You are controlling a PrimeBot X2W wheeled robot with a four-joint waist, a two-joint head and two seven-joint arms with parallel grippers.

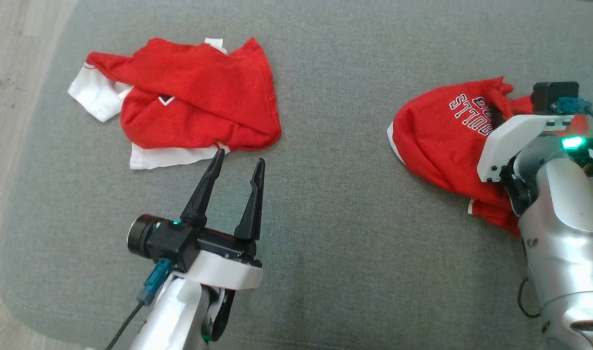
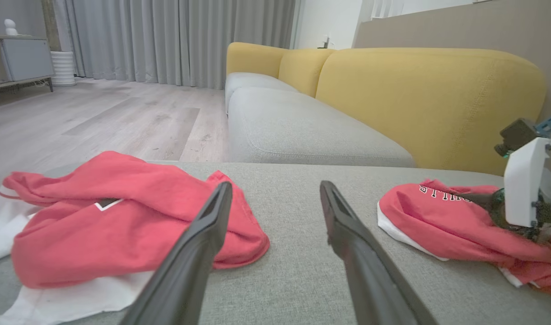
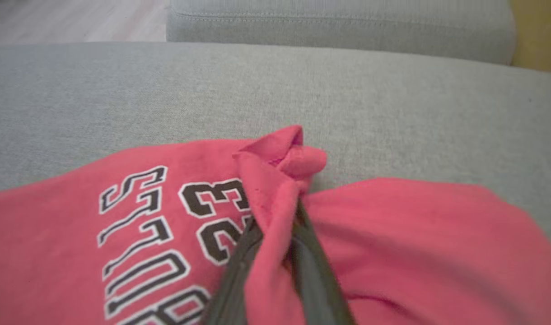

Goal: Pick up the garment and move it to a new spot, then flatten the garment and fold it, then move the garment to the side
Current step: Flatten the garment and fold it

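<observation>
Grey woven fabric covers the broad seat cushion [image 1: 325, 218] that carries everything. Behind it, in the left wrist view, stands a yellow sofa back [image 2: 429, 99], with pale wood floor [image 2: 99, 122] off to one side.

Red-and-white garment [image 1: 194, 97] lies crumpled on the left part of the cushion, with white panels showing under and beside the red mesh.

Lettered red jersey [image 1: 442, 141] — black-and-white lettering and a "23" — lies bunched at the right, well apart from the first.

Right gripper [image 3: 277, 225]: jaws drawn narrow, pinching a raised fold of the lettered red jersey between the two fingers. The fabric puckers up past the tips.

Left gripper [image 1: 239, 158]: jaws wide, holding nothing — one fingertip sits right at the white hem of the red-and-white garment. Whether it touches cannot be told.
</observation>
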